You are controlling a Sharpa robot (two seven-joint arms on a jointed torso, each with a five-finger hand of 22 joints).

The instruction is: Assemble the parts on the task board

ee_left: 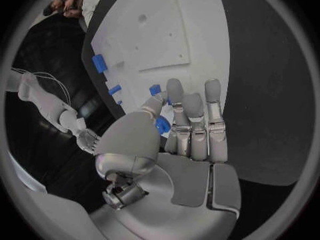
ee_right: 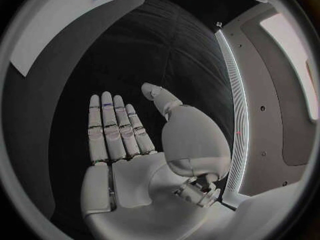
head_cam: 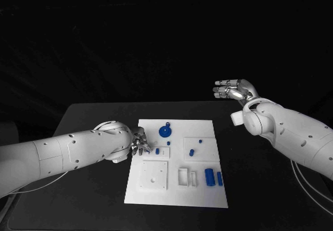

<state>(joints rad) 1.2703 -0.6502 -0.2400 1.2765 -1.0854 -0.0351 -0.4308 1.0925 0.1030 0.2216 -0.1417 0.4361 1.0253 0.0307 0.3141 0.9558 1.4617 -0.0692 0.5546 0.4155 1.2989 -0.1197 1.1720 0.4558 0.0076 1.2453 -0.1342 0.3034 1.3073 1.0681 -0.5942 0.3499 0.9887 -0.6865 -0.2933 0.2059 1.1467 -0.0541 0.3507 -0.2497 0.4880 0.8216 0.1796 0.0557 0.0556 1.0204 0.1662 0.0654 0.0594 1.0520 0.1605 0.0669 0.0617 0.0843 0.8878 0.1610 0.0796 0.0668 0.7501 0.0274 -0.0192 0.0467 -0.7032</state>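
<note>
head view: left robot hand (head_cam: 140,144) beside task board (head_cam: 201,192).

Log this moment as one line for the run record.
left hand: holds small blue part at white task board edge | right hand: open, raised beyond black table

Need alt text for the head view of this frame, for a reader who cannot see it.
A white task board lies on a black table with small blue parts scattered on it. The left robot hand reaches over the board's left edge beside a small part, while the right robot hand is raised beyond the table's far right corner, holding nothing.
</note>
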